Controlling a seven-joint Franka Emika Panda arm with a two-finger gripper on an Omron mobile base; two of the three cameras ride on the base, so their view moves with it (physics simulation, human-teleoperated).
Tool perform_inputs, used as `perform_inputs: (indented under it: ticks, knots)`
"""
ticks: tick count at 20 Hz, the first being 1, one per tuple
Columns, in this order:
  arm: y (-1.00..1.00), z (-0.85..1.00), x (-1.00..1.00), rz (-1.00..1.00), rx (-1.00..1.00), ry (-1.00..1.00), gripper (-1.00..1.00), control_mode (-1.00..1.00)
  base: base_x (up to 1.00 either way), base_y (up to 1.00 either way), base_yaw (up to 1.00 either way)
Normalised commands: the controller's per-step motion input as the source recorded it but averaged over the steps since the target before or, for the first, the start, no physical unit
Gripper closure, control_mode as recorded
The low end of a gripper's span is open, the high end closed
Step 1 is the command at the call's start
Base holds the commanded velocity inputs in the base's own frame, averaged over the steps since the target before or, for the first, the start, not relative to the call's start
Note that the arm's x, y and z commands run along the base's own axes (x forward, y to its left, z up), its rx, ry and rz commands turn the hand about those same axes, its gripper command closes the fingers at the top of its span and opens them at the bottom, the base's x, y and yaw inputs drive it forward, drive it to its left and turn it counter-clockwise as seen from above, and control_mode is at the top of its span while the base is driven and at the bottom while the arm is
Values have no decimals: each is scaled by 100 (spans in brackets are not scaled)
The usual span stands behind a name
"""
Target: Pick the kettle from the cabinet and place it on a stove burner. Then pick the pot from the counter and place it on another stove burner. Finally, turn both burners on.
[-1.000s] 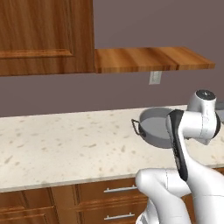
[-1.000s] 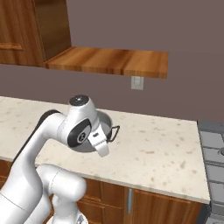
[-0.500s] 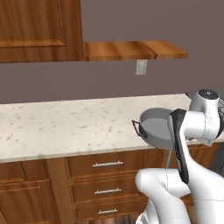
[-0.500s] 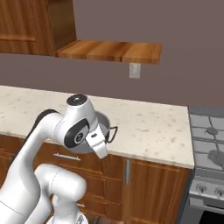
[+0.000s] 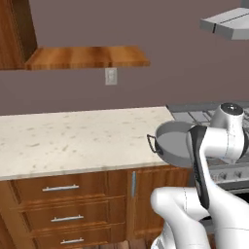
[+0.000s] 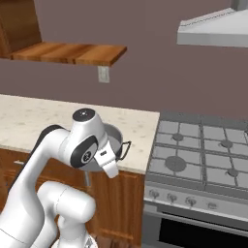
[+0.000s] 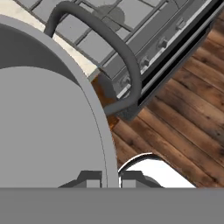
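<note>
Leftmost ran the beige tabletop (image 5: pixel 73 141), with the wooden shelf (image 5: pixel 87 57) above it. Next, the grey pot (image 5: pixel 172 144) hung in the air near the tabletop's end, beside the stove (image 6: pixel 203 150), the fingers (image 7: pixel 105 178) pinching its thin rim. Such a narrow edge-grip on a wide pot could probably let it tilt or slip free before it reached a burner.

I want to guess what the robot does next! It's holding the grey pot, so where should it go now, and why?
Probably a short carry sideways over the stove. The claw is shut on the pot's rim, and the pot hangs by the counter edge, not over a burner yet. That near burner looks bare.
</note>
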Motion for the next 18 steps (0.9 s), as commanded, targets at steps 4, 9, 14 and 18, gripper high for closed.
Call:
perform_inputs:
  ticks: [4,9,14,18]
  knots:
    - [0,0,0,0,0,0,100,100,8,-87,0]
    - [0,0,0,0,0,0,100,100,25,-76,0]
    - [0,0,0,0,0,0,100,100,42,-59,0]
    - [0,0,0,0,0,0,100,100,41,-49,0]
